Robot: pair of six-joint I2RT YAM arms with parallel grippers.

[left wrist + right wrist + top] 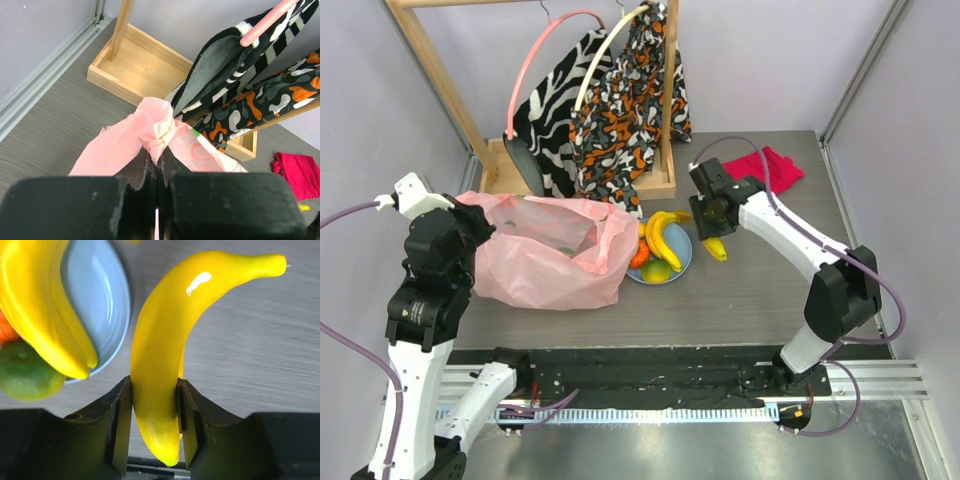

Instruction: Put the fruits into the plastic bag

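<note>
**Transfer of two bananas to the bag: the step in hand, judged from the layout.** The right gripper (154,405) already holds a pair of bananas, one behind the other, clear of the table (760,290). It should then pass leftward above the blue plate (107,295) without clipping the fruit there, and let go only once the bananas are well inside the mouth of the plastic bag (545,265). The thin film will sag, so the left gripper (157,155) is best held high and steady to keep the mouth raised.

**Tools.** The right jaws stand partly spread and clamp the bananas across their lower third, one pad on each flank, their tips pointing away. The left fingers are pressed fully together on a bunched fold of the bag's rim.

**Beyond the grippers.** The bag is held up by its rim in the left gripper, left of the plate and touching it. Whether it already holds fruit cannot be told. The plate carries more bananas (40,305), an orange fruit (5,330) and a green-yellow fruit (25,372).

**Farthest.** A red cloth (770,168) lies at the right rear. A wooden rack (650,185) bears an orange-and-black garment (630,100) and a black-and-white garment (555,110).
</note>
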